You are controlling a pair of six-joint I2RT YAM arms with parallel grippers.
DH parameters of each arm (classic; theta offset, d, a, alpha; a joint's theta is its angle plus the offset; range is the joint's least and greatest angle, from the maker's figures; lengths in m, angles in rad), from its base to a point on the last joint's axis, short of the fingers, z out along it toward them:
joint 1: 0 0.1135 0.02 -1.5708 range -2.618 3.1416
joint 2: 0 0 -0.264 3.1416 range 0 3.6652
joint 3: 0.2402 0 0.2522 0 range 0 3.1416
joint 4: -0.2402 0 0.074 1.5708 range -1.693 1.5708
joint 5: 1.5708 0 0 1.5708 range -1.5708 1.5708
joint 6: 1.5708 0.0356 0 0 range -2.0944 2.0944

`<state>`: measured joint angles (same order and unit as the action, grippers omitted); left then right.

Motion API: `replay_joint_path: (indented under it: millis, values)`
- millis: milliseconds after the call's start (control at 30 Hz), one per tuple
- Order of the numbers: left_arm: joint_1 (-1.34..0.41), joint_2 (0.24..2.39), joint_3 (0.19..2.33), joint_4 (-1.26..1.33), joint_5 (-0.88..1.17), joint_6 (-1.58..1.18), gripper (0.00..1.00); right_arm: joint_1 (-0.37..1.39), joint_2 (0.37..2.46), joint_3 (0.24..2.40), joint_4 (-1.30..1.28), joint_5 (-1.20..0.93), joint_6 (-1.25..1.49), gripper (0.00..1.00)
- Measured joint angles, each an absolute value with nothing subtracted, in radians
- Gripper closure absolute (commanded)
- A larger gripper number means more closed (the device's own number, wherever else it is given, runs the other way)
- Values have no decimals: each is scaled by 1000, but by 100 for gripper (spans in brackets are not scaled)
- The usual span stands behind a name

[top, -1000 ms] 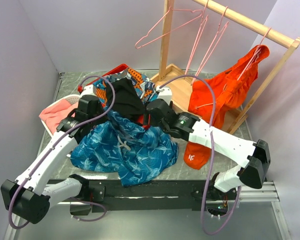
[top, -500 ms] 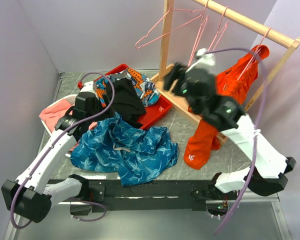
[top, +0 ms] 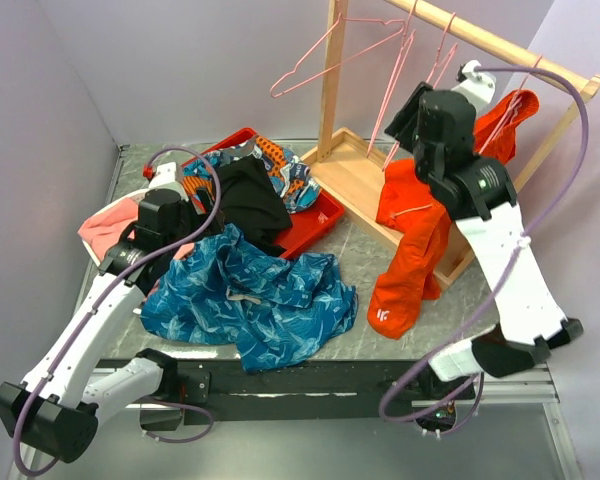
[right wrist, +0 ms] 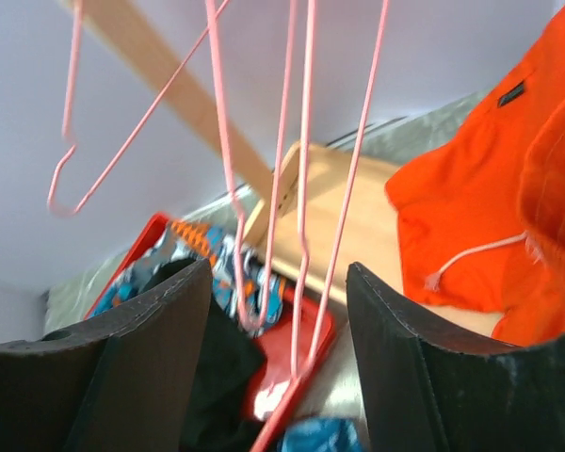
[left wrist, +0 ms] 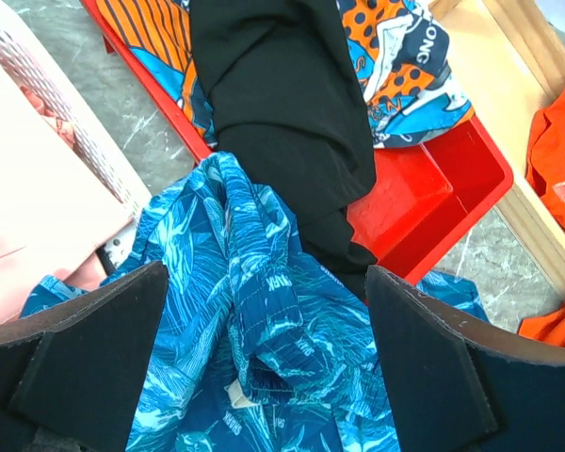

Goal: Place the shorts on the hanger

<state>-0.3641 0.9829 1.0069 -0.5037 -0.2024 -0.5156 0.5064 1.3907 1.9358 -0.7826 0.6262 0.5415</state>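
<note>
The teal-blue leaf-print shorts (top: 250,300) lie crumpled on the table in front of the red tray; in the left wrist view the shorts (left wrist: 264,330) fill the space below the fingers. My left gripper (top: 183,232) hovers open just above their back edge, holding nothing; in its own view the left gripper (left wrist: 264,282) has its jaws standing wide. Pink wire hangers (top: 405,85) hang from the wooden rail. My right gripper (top: 408,108) is raised beside them, open. In the right wrist view the hanger (right wrist: 301,188) wires run down between the open fingers of the right gripper (right wrist: 278,273), not pinched.
A red tray (top: 325,215) holds a black garment (top: 250,195) and a multicolour cloth (top: 285,170). An orange garment (top: 420,220) hangs from the wooden rail (top: 500,45) down to the table. A white basket (top: 110,225) with pink cloth sits at the left.
My left gripper opened, let go of the shorts and drew back a little. The right arm swung up from the table to the hangers on the rail.
</note>
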Motion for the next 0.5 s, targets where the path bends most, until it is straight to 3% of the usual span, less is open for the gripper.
replay_joint_path:
  millis: [333,500]
  values:
    - [-364,979,995,-488,-209,-516,10,402,1654,2202,-835,651,534,39]
    - [-364,979,989,-482,-215,-513,11,398,1736,2251,-877,702,526,49]
